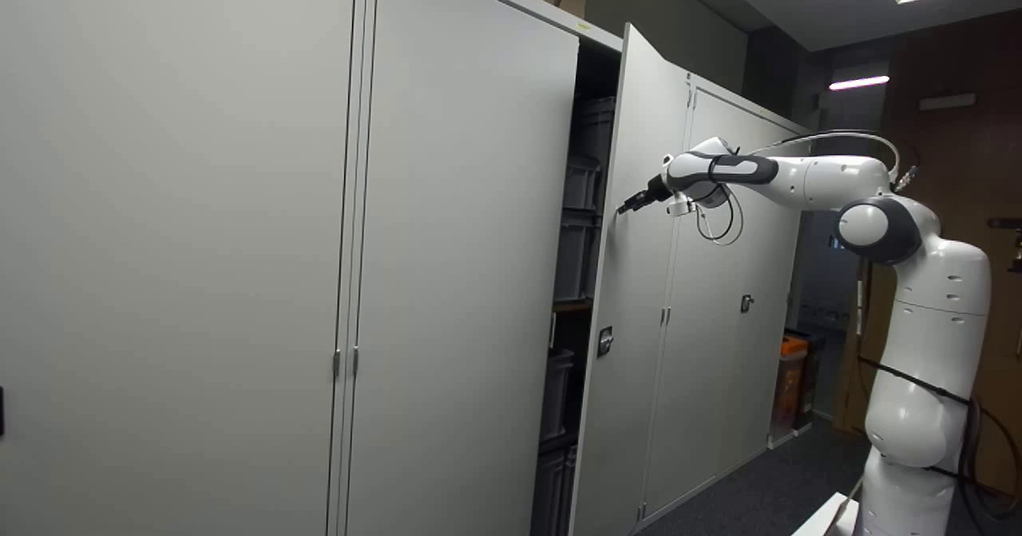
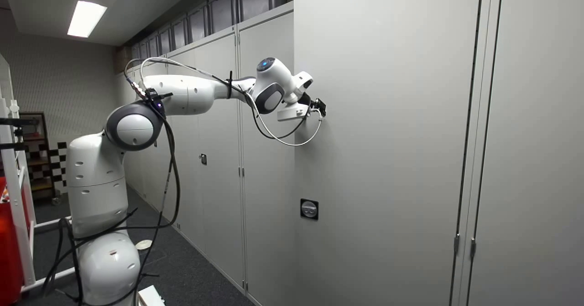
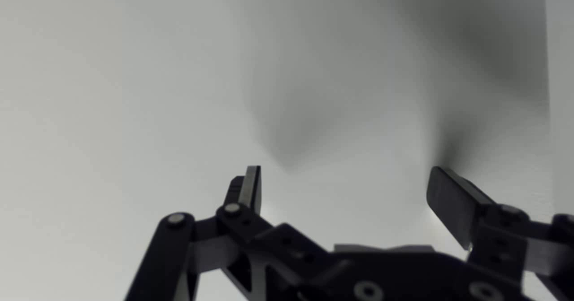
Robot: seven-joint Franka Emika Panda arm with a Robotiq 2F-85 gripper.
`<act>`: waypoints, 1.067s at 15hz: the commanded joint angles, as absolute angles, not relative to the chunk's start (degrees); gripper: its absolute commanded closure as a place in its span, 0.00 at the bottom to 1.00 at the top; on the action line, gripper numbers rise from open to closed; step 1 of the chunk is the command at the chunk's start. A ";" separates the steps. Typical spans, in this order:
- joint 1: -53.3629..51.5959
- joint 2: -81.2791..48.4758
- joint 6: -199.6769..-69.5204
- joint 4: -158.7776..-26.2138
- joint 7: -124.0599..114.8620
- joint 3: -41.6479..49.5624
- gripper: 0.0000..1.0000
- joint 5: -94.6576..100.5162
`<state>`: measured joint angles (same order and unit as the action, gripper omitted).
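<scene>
My gripper (image 3: pixel 346 175) stands open, its two dark fingers (image 3: pixel 453 202) wide apart with nothing between them. Facing it is the pale grey outer face of a cabinet door (image 3: pixel 179 112), which fills most of the wrist view. In an exterior view the door (image 1: pixel 635 280) is ajar, and the gripper (image 1: pixel 621 212) is at its face near the free edge, well above the latch handle (image 1: pixel 604 341). A dark shadow meets the right fingertip in the wrist view; whether it touches the door cannot be told. The fingertips are partly hidden in an exterior view where the gripper (image 2: pixel 322 108) shows.
Grey bins (image 1: pixel 581 180) sit on shelves inside the cabinet, seen through the gap. A closed cabinet door (image 1: pixel 463 240) adjoins the gap. Orange-lidded bins (image 1: pixel 790 376) stand at the row's far end. A white frame (image 2: pixel 20 196) stands behind the arm, and loose cables (image 2: pixel 283 135) hang from the wrist.
</scene>
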<state>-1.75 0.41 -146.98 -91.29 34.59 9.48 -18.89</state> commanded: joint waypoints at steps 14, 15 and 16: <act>1.73 -9.68 -145.94 -77.36 34.54 5.80 0.00 -18.77; 1.71 -10.04 -145.82 -76.88 34.52 5.80 0.00 -18.76; 1.69 -10.45 -145.63 -76.28 34.44 5.79 0.00 -18.73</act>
